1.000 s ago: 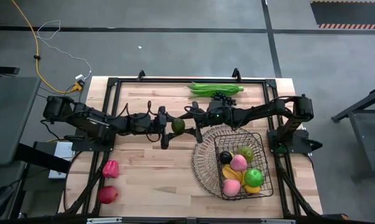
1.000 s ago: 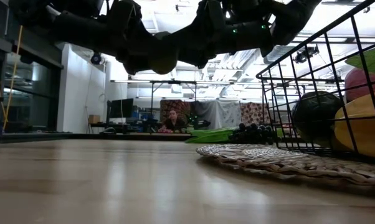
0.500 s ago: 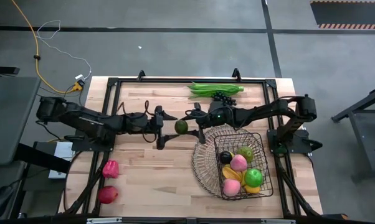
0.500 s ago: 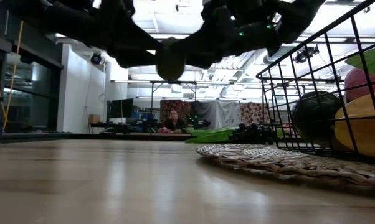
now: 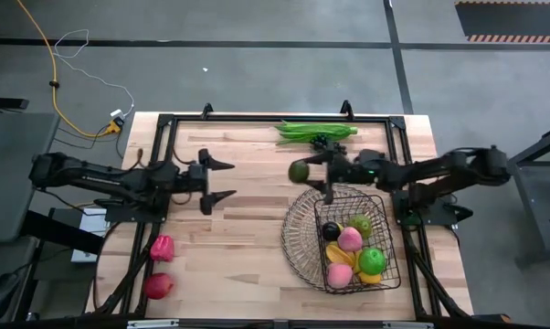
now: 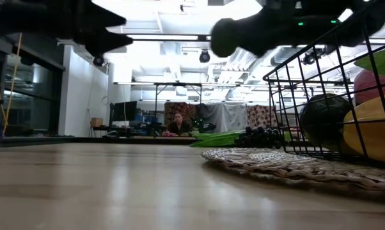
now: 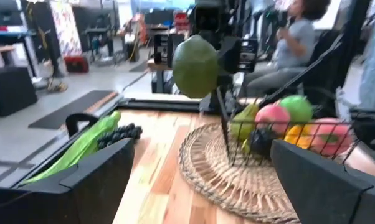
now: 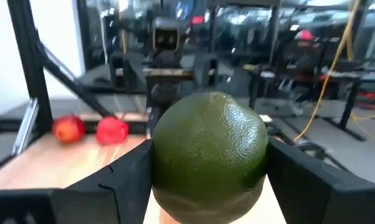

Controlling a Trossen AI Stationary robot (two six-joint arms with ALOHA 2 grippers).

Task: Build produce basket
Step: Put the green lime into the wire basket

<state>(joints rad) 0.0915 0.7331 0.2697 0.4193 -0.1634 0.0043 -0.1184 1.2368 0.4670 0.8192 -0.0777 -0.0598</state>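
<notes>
The basket (image 5: 341, 239), dark wire and rectangular, with a round woven mat partly under it, sits on the pale wooden desk (image 5: 248, 247) holding smooth pink peaches (image 5: 349, 239), a green apple (image 5: 373, 260) and yellow bananas (image 5: 341, 256). Just beyond its rim, the right gripper (image 5: 304, 172) clamps a round, pebbly dark-green avocado (image 5: 299, 171) between its fingers, above the desk. Well away from the basket, the left gripper (image 5: 218, 179) hangs with fingers spread wide, holding nothing. Long green beans (image 5: 315, 131) and dark grapes (image 5: 328, 142) lie beyond the basket.
</notes>
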